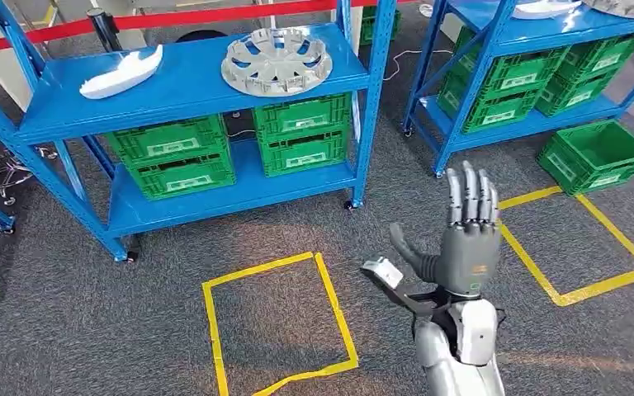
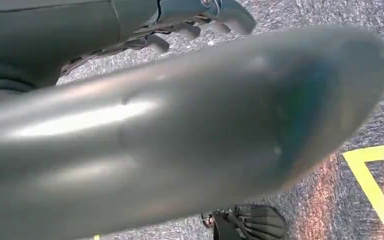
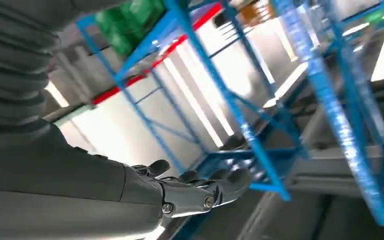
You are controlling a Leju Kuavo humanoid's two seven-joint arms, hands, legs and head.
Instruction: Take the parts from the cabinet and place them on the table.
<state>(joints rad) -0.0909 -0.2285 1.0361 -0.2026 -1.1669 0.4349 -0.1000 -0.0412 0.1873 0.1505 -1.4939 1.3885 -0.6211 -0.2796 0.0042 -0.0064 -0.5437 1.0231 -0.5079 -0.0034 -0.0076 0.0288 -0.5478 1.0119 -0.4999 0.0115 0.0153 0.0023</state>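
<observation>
Two parts sit on the top shelf of the near blue cabinet (image 1: 190,82): a white elongated part (image 1: 122,73) on the left, and a round grey wheel-like part (image 1: 276,61) to its right, well apart from each other. Four green crates (image 1: 169,155) on the shelf below, stacked in two pairs. A second blue rack (image 1: 537,33) stands far right with more green crates, and one green crate (image 1: 598,155) sits on the carpet beside it. Right hand (image 1: 466,235) raised upright in front of the body, fingers straight and close together, thumb out to the left, holding nothing; well short of the cabinet and lower right of the wheel-like part. Left hand (image 2: 200,20): dark fingertips seen past a blurred grey cover over grey carpet; cannot tell its state. Two yellow taped squares (image 1: 276,322) on the floor, one just left of the right arm. A red barrier tape (image 1: 132,21) runs behind the cabinet.
</observation>
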